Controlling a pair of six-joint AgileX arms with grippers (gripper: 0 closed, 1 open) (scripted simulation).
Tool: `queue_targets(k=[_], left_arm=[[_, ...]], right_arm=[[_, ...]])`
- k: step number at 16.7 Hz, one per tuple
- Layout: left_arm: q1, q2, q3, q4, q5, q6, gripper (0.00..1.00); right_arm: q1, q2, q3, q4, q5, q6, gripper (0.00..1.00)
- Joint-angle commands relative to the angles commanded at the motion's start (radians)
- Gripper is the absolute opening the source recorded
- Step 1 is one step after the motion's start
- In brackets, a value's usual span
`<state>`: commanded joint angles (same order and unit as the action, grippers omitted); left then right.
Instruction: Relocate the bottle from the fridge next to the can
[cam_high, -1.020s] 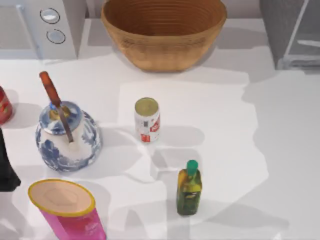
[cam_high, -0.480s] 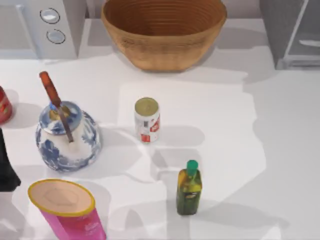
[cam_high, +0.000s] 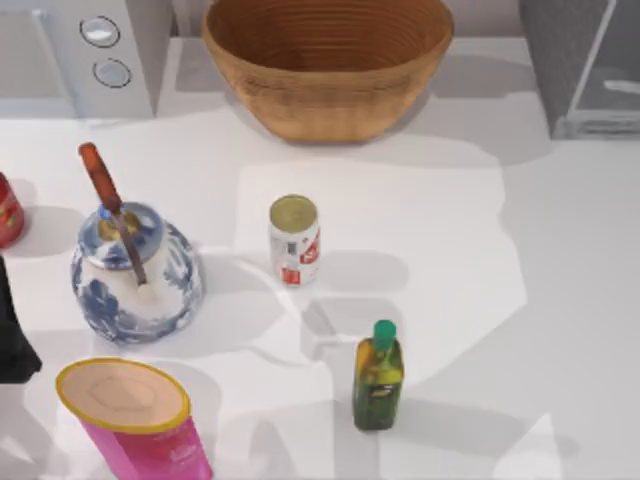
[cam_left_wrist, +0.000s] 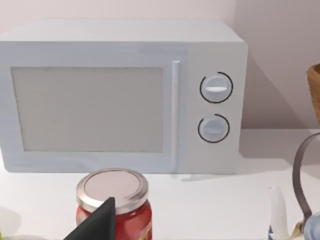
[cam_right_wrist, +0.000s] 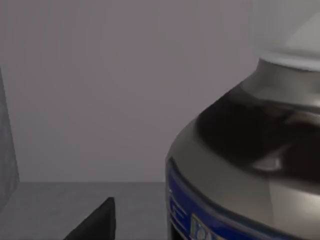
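The bottle (cam_right_wrist: 250, 165) stands very close in the right wrist view, showing a white cap, dark shoulders and the top of a blue label, with grey fridge walls behind it. My right gripper (cam_right_wrist: 165, 227) is inside the fridge (cam_high: 585, 65), open, and one black fingertip (cam_right_wrist: 100, 220) shows with a gap between it and the bottle. The white can (cam_high: 294, 240) with red markings and a gold top stands upright mid-table. My left gripper (cam_left_wrist: 150, 230) is parked at the table's left edge, open, just in front of a red jar (cam_left_wrist: 114, 202).
A wicker basket (cam_high: 328, 60) sits at the back centre and a microwave (cam_high: 85, 55) at the back left. A blue-white jar with a ladle (cam_high: 135, 265), a pink canister (cam_high: 135, 415) and a green-capped bottle (cam_high: 378, 375) stand around the can.
Objects on the table have not moved. The shadows on the right side of the table have shifted slightly.
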<state>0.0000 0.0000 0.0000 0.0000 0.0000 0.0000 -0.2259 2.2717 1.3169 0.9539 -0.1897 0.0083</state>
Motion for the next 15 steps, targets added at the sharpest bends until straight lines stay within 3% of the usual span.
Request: queue_targets(k=[2, 15], left_arm=[[0.000, 0.000, 0.000, 0.000, 0.000, 0.000, 1.00], [0.000, 0.000, 0.000, 0.000, 0.000, 0.000, 1.00]], right_arm=[[0.000, 0.000, 0.000, 0.000, 0.000, 0.000, 1.00], [0.000, 0.000, 0.000, 0.000, 0.000, 0.000, 0.02]])
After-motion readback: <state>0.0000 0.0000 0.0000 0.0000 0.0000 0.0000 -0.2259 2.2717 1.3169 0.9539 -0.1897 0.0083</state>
